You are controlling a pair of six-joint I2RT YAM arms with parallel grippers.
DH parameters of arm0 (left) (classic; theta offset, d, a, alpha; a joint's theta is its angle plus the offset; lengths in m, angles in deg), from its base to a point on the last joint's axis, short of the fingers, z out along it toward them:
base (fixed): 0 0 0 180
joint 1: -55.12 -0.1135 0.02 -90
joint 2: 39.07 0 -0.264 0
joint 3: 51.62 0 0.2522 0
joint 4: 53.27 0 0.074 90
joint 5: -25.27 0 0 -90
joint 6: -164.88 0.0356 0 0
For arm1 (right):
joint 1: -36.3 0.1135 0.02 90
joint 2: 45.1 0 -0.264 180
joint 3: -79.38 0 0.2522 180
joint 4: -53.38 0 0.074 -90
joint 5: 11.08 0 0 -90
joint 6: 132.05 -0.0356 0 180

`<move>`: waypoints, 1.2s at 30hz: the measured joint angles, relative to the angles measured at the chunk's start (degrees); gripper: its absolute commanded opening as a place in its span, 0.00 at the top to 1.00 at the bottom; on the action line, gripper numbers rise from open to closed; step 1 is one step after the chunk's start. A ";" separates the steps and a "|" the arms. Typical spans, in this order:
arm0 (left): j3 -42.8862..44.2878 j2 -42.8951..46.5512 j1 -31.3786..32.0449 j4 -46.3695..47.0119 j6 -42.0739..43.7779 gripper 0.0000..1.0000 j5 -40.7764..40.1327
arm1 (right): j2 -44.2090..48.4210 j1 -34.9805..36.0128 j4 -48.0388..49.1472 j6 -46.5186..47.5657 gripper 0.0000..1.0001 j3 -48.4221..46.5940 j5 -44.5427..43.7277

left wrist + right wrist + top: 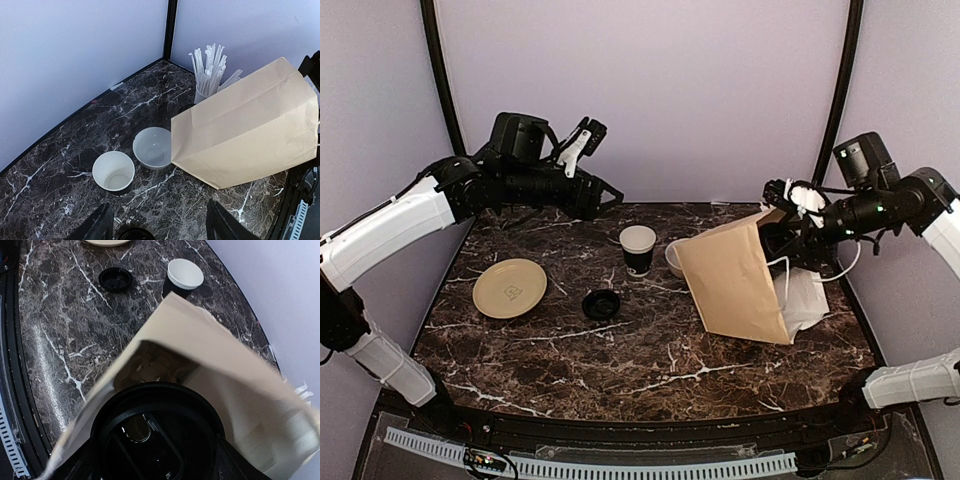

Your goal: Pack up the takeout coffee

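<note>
Right pincer [790, 212] gripping lidded cup [155, 437], inside bag [735, 275]

- Near half of the counter [650, 370] is bare, open to either gripper
- Open cup [638, 248] and bowl [675, 258] crowd just beside the paper bag [740, 285]
- Lidded cup [155, 440] blocks the bag's mouth

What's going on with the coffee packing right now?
The right gripper appears to hold a lidded coffee cup at the mouth of the paper bag. The left gripper hovers open and empty at back left. A second cup stands uncovered, with a loose black lid lying nearby.
</note>
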 measured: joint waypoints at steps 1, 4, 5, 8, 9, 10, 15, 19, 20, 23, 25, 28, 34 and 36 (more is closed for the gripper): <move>0.00 -0.13 0.00 -0.04 0.00 0.34 0.00 | -0.87 0.35 -0.13 0.02 0.46 -2.36 0.83; -0.02 -0.17 0.00 -0.11 0.02 0.34 0.00 | -3.45 2.01 0.52 0.02 0.46 -8.81 2.25; -0.02 -0.17 0.00 -0.11 0.02 0.34 0.00 | -4.26 3.04 1.01 0.02 0.46 -10.36 2.64; -0.15 -0.17 0.00 -0.09 0.04 0.34 0.02 | -6.64 5.25 2.32 -0.07 0.47 -12.48 3.34; -0.28 -0.17 0.00 -0.07 0.04 0.34 0.02 | -7.78 5.70 2.86 -0.15 0.47 -12.83 3.39; -0.48 -0.17 0.00 -0.02 0.04 0.34 0.04 | -9.09 5.99 3.39 -0.26 0.47 -13.16 3.23; -2.73 0.07 0.00 0.31 0.02 0.34 0.13 | -15.19 6.03 6.21 -0.63 0.47 -14.34 1.64; -4.61 0.94 0.00 0.26 0.00 0.34 0.17 | -17.14 6.01 6.47 -0.83 0.46 -16.94 1.01; -4.90 1.29 0.00 0.26 0.00 0.34 0.15 | -17.31 6.03 6.12 -0.94 0.46 -18.29 0.79; -5.29 2.43 0.00 0.28 0.00 0.34 0.07 | -17.44 6.01 5.29 -1.25 0.46 -23.69 0.46; -5.29 2.91 0.00 0.33 0.00 0.34 0.04 | -17.09 6.01 5.11 -1.64 0.45 -26.93 0.46; -5.29 3.10 0.00 0.55 0.00 0.34 0.09 | -15.56 6.03 4.90 -2.27 0.45 -28.15 0.81; -5.29 3.08 0.00 0.76 0.00 0.34 0.28 | -13.25 6.08 1.77 -2.78 0.45 -28.24 1.86; -5.29 3.08 0.00 0.76 -0.02 0.34 0.26 | -13.25 6.08 0.52 -2.91 0.44 -29.51 2.23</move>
